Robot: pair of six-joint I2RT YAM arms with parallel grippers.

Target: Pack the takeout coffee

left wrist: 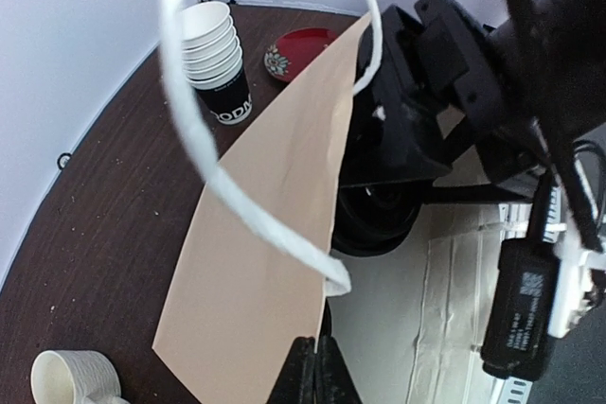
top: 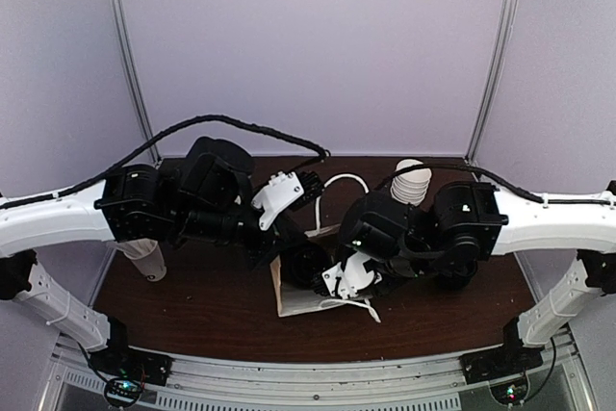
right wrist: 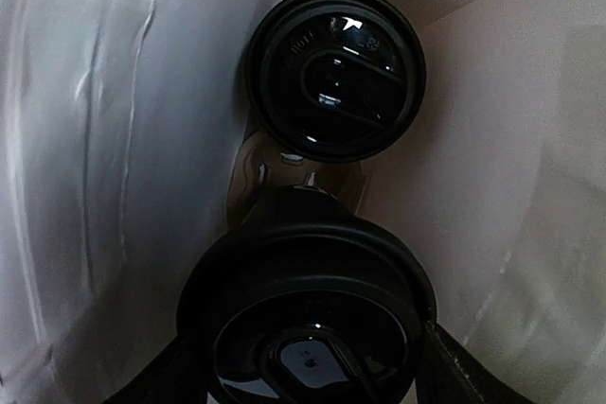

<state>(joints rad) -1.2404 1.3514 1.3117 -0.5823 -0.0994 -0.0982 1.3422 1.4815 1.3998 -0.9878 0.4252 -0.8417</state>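
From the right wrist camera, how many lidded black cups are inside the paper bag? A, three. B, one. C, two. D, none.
C: the far cup stands deeper in the bag, and the near cup is between the fingers of the right gripper, with bag walls around both.

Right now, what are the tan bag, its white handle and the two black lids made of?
Open tan bag: seemingly matte paper; its sides hold creases. White loop handle: paper cord or string, too blurred to say. Far round black lid and near round black lid: probably glossy plastic; bright glints show.
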